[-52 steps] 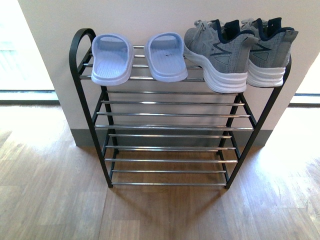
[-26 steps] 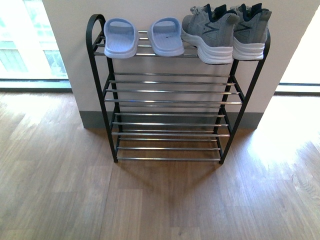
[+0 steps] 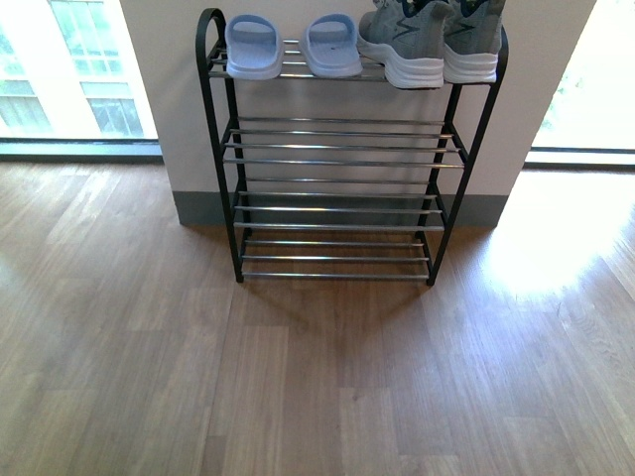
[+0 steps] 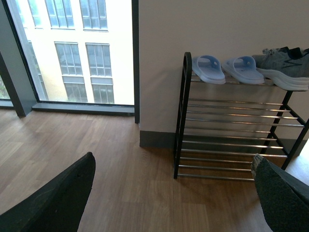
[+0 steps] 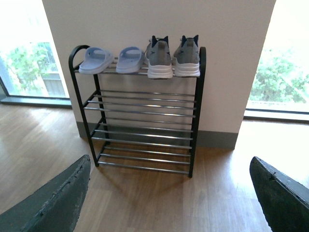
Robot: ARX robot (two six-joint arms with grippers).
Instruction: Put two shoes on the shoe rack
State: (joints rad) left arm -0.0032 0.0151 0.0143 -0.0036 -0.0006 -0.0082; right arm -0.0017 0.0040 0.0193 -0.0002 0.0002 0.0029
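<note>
Already 2 grey knit sneakers with thick white soles (image 5: 173,59) side by side on the top tier of the black-framed, chrome-barred shoe rack (image 3: 337,164), beside 2 pale blue slides (image 3: 292,45), left gripper (image 4: 169,193) and right gripper (image 5: 169,198) both wide open, holding nothing.

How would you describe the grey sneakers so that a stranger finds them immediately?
Look at the black shoe rack standing against the white wall between the windows. On its top shelf, at the right end in the front view, sit the grey sneakers, heels outward. Unlike the pale blue slippers beside them, they are closed, laced and thick-soled in white.
</note>
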